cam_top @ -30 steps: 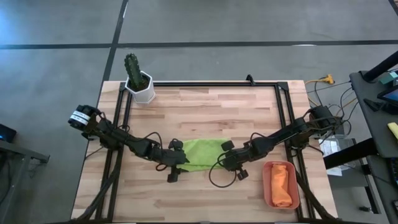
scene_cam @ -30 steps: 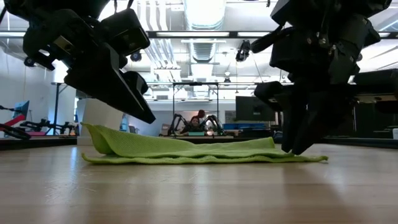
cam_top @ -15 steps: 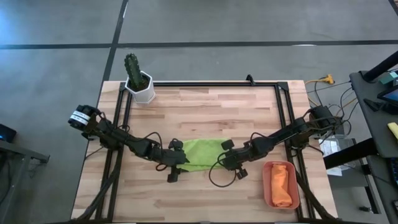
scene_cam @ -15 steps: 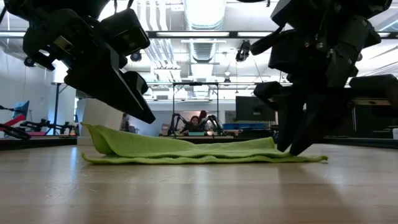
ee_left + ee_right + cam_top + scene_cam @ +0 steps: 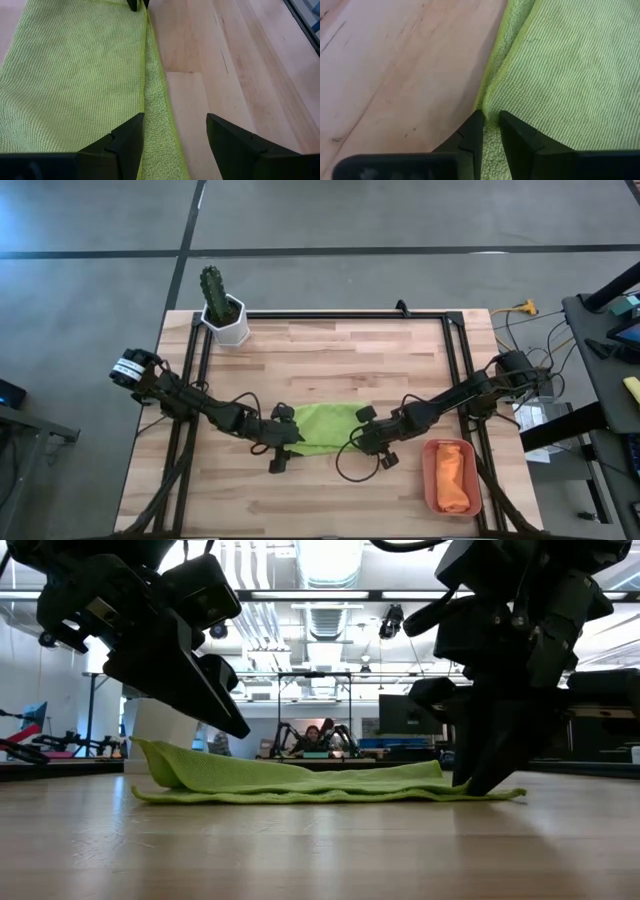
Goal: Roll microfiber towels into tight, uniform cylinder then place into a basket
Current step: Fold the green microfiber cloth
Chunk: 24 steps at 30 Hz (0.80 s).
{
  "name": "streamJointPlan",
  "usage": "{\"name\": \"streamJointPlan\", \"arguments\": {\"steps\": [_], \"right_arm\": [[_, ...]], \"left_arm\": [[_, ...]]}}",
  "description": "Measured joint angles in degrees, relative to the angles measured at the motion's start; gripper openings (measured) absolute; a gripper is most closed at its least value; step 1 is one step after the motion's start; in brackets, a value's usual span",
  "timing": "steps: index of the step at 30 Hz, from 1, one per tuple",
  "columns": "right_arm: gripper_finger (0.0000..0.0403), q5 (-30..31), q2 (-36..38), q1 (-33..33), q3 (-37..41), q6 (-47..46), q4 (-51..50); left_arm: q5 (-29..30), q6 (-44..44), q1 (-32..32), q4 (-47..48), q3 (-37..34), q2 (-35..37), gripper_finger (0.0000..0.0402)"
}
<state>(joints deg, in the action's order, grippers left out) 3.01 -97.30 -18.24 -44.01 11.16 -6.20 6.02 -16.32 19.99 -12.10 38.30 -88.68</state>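
Note:
The lime green towel (image 5: 326, 427) lies folded and flat on the table's middle; its upper layer's edge shows in the right wrist view (image 5: 530, 60). My left gripper (image 5: 175, 145) is open and hovers over the towel's near left edge (image 5: 297, 443), clear of the cloth in the low view (image 5: 235, 725). My right gripper (image 5: 489, 131) is shut on the towel at its near right end (image 5: 354, 442). The orange towel (image 5: 453, 477) lies rolled in the terracotta basket (image 5: 430, 480) at the near right. My right gripper pinches the green towel's near edge (image 5: 488, 114) between its two fingers, close to the towel's right end. The fingers come from above, slanting down, with their tips at table height (image 5: 480, 785). The towel lies slack and flat on the table; how many layers are pinched I cannot tell.
A white pot with a cactus (image 5: 226, 315) stands at the far left corner. Black frame rails (image 5: 345, 314) run along the table's far and side edges. Bare wood (image 5: 330, 360) lies beyond the towel.
My right gripper has shifted slightly at the towel's right end, its fingertips settling down to the table. The towel has stayed flat where it was.

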Motion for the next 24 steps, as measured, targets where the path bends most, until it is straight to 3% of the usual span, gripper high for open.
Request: {"name": "streamJointPlan", "arguments": {"steps": [13,18,24], "right_arm": [[0.0043,0.0,1.2,0.0,0.0,0.0,-0.4],[0.0015,0.1,1.5,0.0,0.0,0.7,-0.5],[0.0009,1.8,3.3,-0.2,-1.2,0.4,-3.9]], "left_arm": [[0.0,0.0,0.0,0.0,0.0,0.0,0.0195],[0.0,0.2,0.0,0.0,0.0,0.0,0.0195],[0.0,4.5,0.2,0.9,0.0,0.6,0.0195]]}}
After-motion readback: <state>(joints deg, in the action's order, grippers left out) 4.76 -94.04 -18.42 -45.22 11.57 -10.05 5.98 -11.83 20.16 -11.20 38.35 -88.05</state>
